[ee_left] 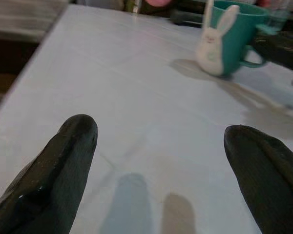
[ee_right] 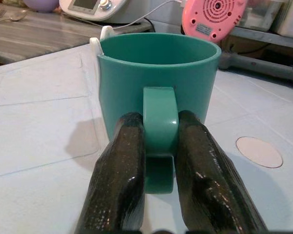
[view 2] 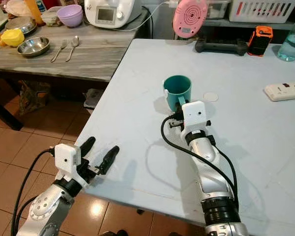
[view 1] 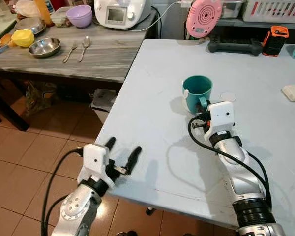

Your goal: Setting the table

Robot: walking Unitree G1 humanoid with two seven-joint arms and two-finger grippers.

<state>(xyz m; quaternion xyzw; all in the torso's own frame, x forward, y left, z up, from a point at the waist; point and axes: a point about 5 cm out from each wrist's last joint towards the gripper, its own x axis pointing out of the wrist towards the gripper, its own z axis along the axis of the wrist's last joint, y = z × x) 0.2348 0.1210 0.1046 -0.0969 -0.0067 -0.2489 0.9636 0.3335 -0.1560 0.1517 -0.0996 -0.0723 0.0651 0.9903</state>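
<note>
Teal mug [ee_right: 158, 87] sits on the pale table [view 1: 152, 123], directly ahead of your right gripper [ee_right: 158, 146], whose fingers are clamped on its handle. One mug, w/ a white rabbit figure [ee_left: 214, 44] on its left side; no readable text. Left gripper [view 1: 122, 152] hangs at the table's near edge, fingers spread apart, holding nothing, bare tabletop ahead of it. Beyond, on the wooden side table [view 1: 103, 59]: 1 fork [view 1: 70, 50], 1 spoon [view 1: 83, 46], 1 steel bowl [view 1: 44, 46].
</note>
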